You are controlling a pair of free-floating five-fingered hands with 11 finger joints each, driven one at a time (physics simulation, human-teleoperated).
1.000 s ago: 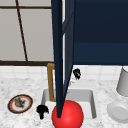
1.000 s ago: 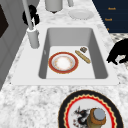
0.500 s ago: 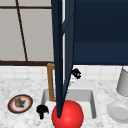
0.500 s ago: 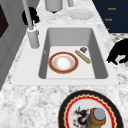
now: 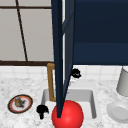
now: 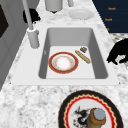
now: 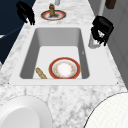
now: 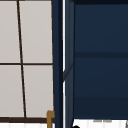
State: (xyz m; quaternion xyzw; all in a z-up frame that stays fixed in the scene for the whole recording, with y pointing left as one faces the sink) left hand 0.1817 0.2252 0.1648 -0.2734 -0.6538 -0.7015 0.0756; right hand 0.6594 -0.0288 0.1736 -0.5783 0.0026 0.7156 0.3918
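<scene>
Two hands hovering at sink (image 6: 100, 57).
Right hand (image 5: 75, 73) just beside upright faucet (image 6: 33, 37) at back rim, fingers curled down, empty; far nearer faucet than left hand (image 5: 42, 110), up over front-left corner near patterned plate (image 5: 20, 103), grip impossible to tell. Red-rimmed plate (image 7: 65, 68) flat on basin floor, stick (image 6: 82, 56) beside it, lying diagonally.

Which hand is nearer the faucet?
Right. The right hand hangs beside the faucet at the sink's back rim; the left hand hovers across the basin, over the front edge.
</scene>
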